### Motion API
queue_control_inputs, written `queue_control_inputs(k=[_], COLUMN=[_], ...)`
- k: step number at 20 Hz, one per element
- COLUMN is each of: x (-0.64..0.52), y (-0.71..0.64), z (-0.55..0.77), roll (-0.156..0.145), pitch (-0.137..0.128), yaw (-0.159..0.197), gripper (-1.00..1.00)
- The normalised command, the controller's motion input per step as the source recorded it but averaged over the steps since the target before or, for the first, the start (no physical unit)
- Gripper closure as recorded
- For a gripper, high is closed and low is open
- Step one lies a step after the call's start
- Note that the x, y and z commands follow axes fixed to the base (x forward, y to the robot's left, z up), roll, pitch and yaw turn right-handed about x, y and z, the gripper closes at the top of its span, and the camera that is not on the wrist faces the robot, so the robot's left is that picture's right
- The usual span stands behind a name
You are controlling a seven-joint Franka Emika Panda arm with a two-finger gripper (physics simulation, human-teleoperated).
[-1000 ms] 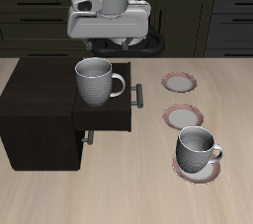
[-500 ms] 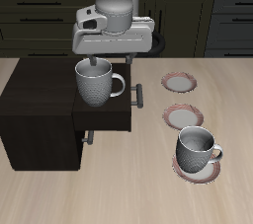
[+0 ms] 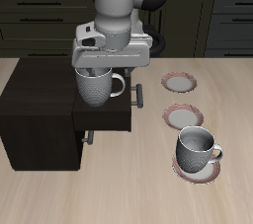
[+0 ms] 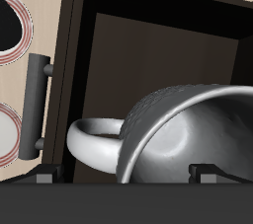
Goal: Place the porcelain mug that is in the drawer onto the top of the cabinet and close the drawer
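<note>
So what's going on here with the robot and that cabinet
The robot's gripper hangs right over the porcelain mug, which sits in the open drawer of the cabinet. It hasn't been lifted yet. Whether the jaws are closed on the rim can't be told. A second mug stands on a plate nearby.

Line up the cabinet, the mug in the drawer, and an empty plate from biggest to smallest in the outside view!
1. the cabinet
2. the porcelain mug
3. the empty plate, looks similar to the mug, so unsure

Even soft light, sharp renders, faint shadows
</note>
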Motion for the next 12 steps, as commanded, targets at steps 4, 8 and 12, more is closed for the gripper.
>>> queue_control_inputs(k=[4,8,12], x=[-0.08,-0.03,-0.08], y=[-0.12,-0.08,-0.14], z=[-0.44,-0.17,0.10], roll=[-0.016,0.000,-0.022], pitch=[0.057,0.033,0.000], yaw=[-0.046,-0.016,-0.050], gripper=[-1.00,1.00,1.00])
